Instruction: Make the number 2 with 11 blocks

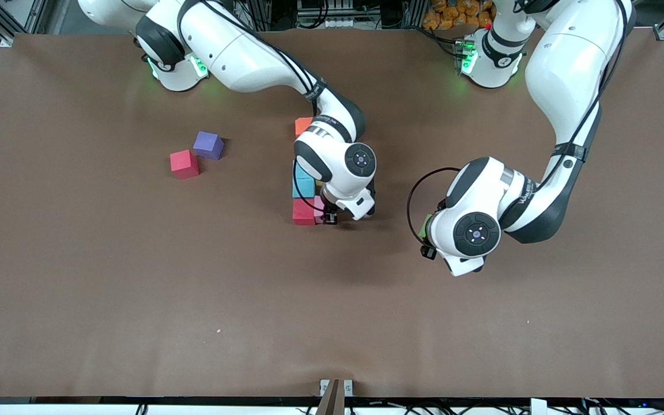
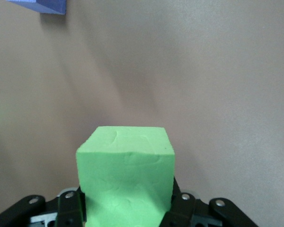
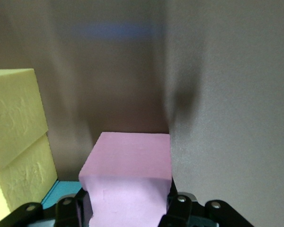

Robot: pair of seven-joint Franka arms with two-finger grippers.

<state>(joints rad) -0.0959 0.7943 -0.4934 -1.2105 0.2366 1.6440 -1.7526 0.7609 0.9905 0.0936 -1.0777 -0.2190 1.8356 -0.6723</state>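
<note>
A partial figure of blocks lies mid-table: an orange cube [image 1: 303, 125] farthest from the front camera, light blue cubes [image 1: 303, 184], then a red cube [image 1: 303, 212] nearest. My right gripper [image 1: 327, 218] is shut on a pink cube [image 1: 319, 206] [image 3: 128, 179], held low beside the red one. Yellow cubes [image 3: 16, 137] stand close to it in the right wrist view. The right arm hides the figure's middle. My left gripper [image 1: 427, 243] hangs over bare table toward the left arm's end, shut on a green cube [image 2: 125, 175].
A loose red cube [image 1: 184, 163] and a purple cube [image 1: 208, 144] sit together toward the right arm's end of the table. A purple cube's corner [image 2: 42, 5] shows in the left wrist view. The brown tabletop [image 1: 332, 323] lies bare near the front camera.
</note>
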